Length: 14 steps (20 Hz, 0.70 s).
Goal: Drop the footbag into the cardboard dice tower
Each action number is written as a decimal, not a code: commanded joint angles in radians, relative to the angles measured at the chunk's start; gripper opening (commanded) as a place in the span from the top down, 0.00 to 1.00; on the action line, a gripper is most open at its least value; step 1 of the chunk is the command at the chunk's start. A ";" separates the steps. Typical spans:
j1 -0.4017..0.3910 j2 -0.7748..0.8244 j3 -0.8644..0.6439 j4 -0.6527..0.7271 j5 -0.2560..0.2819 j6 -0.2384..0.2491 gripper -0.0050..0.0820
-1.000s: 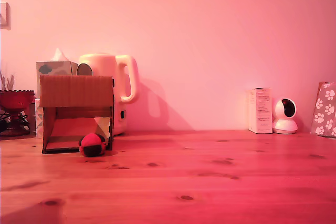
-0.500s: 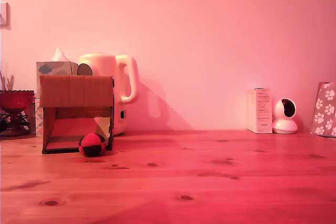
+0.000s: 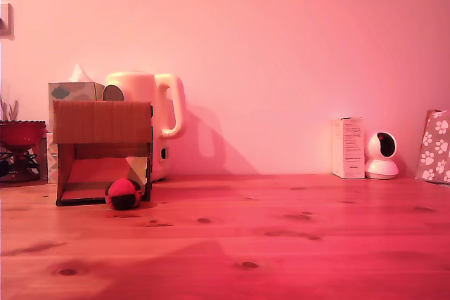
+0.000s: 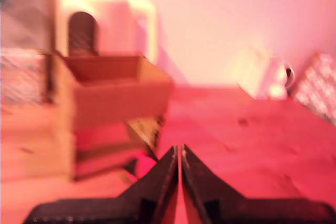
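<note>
Footbag (image 3: 123,194) on the table (image 3: 281,237), red panel up, black below; it sits at the lower front corner of the tower (image 3: 103,151) on the exterior view's right, touching or just beside that wall's dark edge, outside the opening.

Tower stands upright near the exterior view's left; solid band across the upper front, large opening beneath, pale ramp visible inside; in the wrist view its top shows as an open rim.

Around the tower: kettle (image 3: 151,114) directly behind, handle out toward the exterior view's right, rising above the tower's top; tissue box (image 3: 70,91) behind on the other side, a tissue poking up; dark red bowl (image 3: 21,133) on a wire stand at the far left edge.

Well apart, along the wall at the exterior view's right: a white carton (image 3: 348,147), a small round camera (image 3: 382,155) just beside it, a paw-print bag (image 3: 436,147) at the edge.

Gripper (image 4: 180,153) appears only in the wrist view (badly blurred); its two dark fingers are pressed together tip to tip, nothing between them; it points toward the tower's near corner, above the table. A reddish patch past the tips may be the footbag; too smeared to say.
</note>
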 commanded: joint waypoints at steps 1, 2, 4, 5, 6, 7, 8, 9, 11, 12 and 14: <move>-0.021 0.085 -0.008 0.064 0.004 -0.002 0.97; -0.035 0.140 -0.008 0.095 0.004 -0.002 0.97; -0.060 0.244 -0.001 0.150 0.004 0.006 0.97; -0.072 0.292 0.004 0.173 0.003 0.006 0.97; -0.082 0.339 0.008 0.200 0.003 0.006 0.97; -0.089 0.378 0.010 0.228 0.003 0.008 0.97; -0.095 0.419 0.015 0.251 0.003 0.008 0.97; -0.099 0.454 0.023 0.260 0.003 0.014 0.97; -0.105 0.524 0.042 0.287 0.003 0.014 0.94; -0.107 0.557 0.050 0.309 0.003 0.014 0.83; -0.114 0.609 0.066 0.338 -0.004 0.017 0.27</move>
